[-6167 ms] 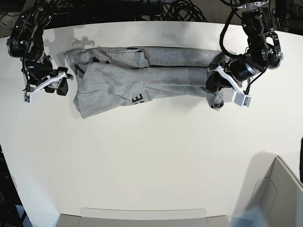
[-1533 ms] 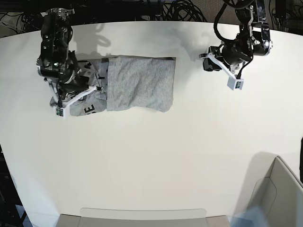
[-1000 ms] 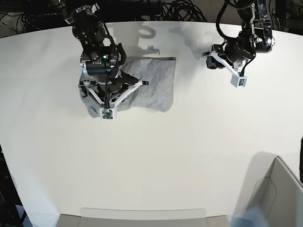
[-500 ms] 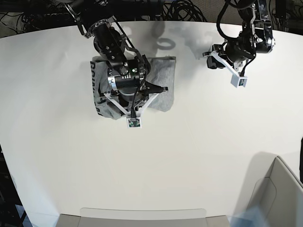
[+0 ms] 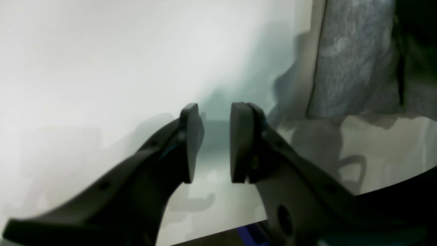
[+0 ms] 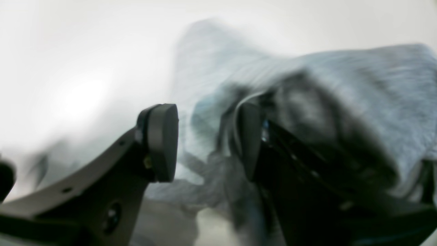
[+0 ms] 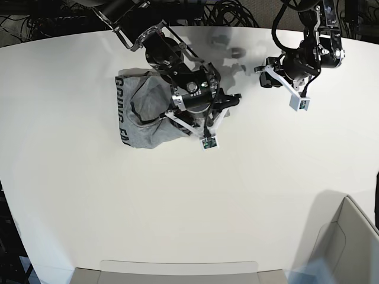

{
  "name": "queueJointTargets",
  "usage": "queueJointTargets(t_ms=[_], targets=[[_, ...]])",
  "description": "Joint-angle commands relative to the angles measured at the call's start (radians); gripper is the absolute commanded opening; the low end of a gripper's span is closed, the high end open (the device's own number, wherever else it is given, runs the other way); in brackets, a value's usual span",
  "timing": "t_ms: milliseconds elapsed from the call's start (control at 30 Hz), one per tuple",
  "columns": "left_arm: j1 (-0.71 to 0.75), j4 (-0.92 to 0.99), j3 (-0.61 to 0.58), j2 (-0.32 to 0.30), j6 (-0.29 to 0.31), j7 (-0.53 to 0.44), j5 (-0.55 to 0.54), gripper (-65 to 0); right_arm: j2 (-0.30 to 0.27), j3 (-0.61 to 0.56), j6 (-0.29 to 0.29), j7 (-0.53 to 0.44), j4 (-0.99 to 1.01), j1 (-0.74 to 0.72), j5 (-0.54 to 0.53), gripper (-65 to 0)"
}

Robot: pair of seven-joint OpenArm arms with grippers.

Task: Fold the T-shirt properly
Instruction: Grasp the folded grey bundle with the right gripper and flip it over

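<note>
The grey T-shirt (image 7: 148,115) lies folded into a compact bundle on the white table (image 7: 177,201), with black lettering running down its left edge. My right gripper (image 7: 225,103) hovers over the bundle's right edge. In the right wrist view its jaws (image 6: 205,141) stand open, and blurred grey fabric (image 6: 341,89) lies behind them and against the right finger (image 6: 249,140). My left gripper (image 7: 262,77) hangs at the back right, apart from the shirt. Its pads (image 5: 213,143) are a narrow gap apart over bare table with nothing between them, and the T-shirt (image 5: 351,58) shows beyond them.
A cardboard box (image 7: 346,242) stands at the front right corner. A grey flat panel (image 7: 177,269) runs along the table's front edge. Black cables (image 7: 225,12) lie behind the table's back edge.
My right arm has swept rightward across the shirt, carrying its left part over onto the rest. Its jaws are part open, as before. The lettering now shows at the left edge. The left arm has let go of the shirt and moved back a little.
</note>
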State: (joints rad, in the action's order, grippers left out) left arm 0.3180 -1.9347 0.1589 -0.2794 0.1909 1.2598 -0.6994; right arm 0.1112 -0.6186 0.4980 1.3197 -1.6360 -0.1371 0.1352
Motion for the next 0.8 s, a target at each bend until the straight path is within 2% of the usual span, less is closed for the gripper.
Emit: queueJointTargets(t_ms=[0,100,233,333,500,633,767], targets=[[-0.004,-0.015,0.003,-0.007,0.005,-0.007,-0.009,-49.4,0.015,-0.014,0.008,0.004,-0.014,-0.028,0.014,-35.7],[-0.004,-0.015,0.003,-0.007,0.005,-0.009,-0.009,-49.4,0.023,-0.079,0.004,-0.009,-0.014,-0.031,0.013,-35.7],[-0.004,-0.015,0.003,-0.007,0.005,-0.01,-0.009,-49.4,0.022,-0.202,0.006,-0.087,-0.027,-0.045,0.019,-35.7],[-0.004,-0.015,0.003,-0.007,0.005,-0.01,-0.009,-49.4,0.022,-0.208,0.009,-0.087,-0.105,-0.043,0.021,-35.7],[-0.004,-0.015,0.001,-0.005,0.005,-0.013,-0.009,-49.4,-0.008,-0.094,0.011,-0.021,-0.321,0.024,0.062,-38.0],[-0.004,-0.015,0.001,-0.004,0.005,-0.016,-0.009,-49.4,-0.064,-0.011,0.011,-0.007,-0.336,0.101,0.059,-44.5],[-0.004,-0.015,0.001,-0.004,0.005,-0.016,-0.01,-49.4,-0.075,0.127,0.011,-0.013,-0.373,0.159,0.067,-47.3]])
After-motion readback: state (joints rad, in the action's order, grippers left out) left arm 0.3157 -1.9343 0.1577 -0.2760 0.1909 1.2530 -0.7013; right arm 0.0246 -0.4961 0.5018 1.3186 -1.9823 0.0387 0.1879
